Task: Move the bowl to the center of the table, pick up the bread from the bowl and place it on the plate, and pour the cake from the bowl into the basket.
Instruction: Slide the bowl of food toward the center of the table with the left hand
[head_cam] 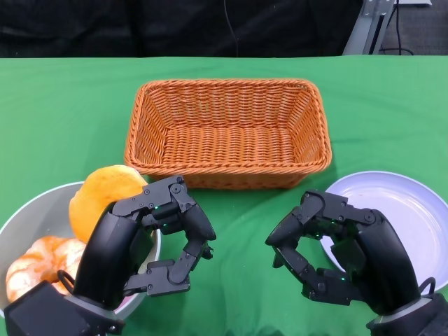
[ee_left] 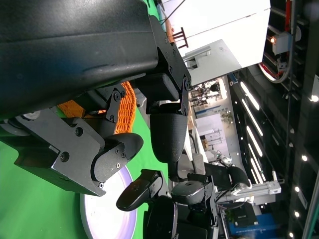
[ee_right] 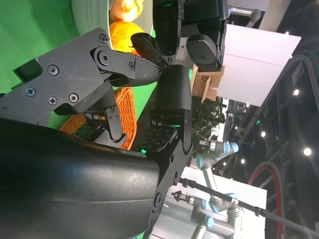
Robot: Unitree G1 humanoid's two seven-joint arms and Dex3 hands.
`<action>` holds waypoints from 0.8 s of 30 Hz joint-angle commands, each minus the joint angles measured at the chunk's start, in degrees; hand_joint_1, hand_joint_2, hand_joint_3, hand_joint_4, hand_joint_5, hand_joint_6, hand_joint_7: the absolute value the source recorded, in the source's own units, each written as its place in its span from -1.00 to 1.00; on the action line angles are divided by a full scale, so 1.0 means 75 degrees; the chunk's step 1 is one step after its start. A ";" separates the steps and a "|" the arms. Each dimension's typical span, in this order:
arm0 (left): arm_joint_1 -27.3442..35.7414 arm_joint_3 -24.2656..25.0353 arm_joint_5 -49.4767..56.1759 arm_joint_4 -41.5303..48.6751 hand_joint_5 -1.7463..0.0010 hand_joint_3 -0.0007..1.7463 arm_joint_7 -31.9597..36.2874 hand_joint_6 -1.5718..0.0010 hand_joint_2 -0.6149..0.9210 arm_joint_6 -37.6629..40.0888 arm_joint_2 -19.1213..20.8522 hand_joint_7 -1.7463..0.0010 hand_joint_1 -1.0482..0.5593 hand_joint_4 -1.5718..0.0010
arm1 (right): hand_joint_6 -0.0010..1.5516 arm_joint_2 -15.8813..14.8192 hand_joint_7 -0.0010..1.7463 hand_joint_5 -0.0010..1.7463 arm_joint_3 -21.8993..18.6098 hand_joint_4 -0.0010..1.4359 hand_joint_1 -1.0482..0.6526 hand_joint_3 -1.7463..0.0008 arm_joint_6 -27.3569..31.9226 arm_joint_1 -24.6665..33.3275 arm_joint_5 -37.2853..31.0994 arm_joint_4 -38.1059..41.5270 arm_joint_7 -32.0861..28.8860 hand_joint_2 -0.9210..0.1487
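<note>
Green cloth covers the surface (head_cam: 63, 105). Nothing looks done yet: the bowl (head_cam: 31, 210) sits at the near left edge with bread (head_cam: 101, 196) and cake (head_cam: 38, 266) inside, basket (head_cam: 227, 133) and plate (head_cam: 402, 206) bare. Left hand (head_cam: 157, 234) and right hand (head_cam: 329, 245) hover half-curled, holding nothing.

The head camera looked down from above on the green table (head_cam: 63, 105), with the basket (head_cam: 227, 133) ahead and both hands near the lower edge. Each wrist camera sat very close behind its own hand, turned sideways — it faced across to the other hand. All views shared the basket; the plate (ee_left: 102, 214) probably showed in two.
</note>
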 commanded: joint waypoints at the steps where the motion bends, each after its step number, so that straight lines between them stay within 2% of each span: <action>1: 0.0053 0.0036 0.0026 0.0065 -0.79 0.20 0.0047 0.09 0.59 -0.0115 0.0050 -0.65 0.25 0.03 | 0.02 -0.0042 0.29 0.62 -0.0069 0.15 -0.15 0.10 -0.0136 -0.0031 0.0117 0.0065 0.0016 -0.41; 24: 0.0082 0.0010 0.0003 0.0130 -0.75 0.18 0.0029 0.07 0.60 -0.0157 0.0041 -0.60 0.25 0.04 | 0.01 -0.0069 0.30 0.62 -0.0076 0.14 -0.15 0.09 -0.0218 -0.0060 0.0109 0.0121 0.0040 -0.39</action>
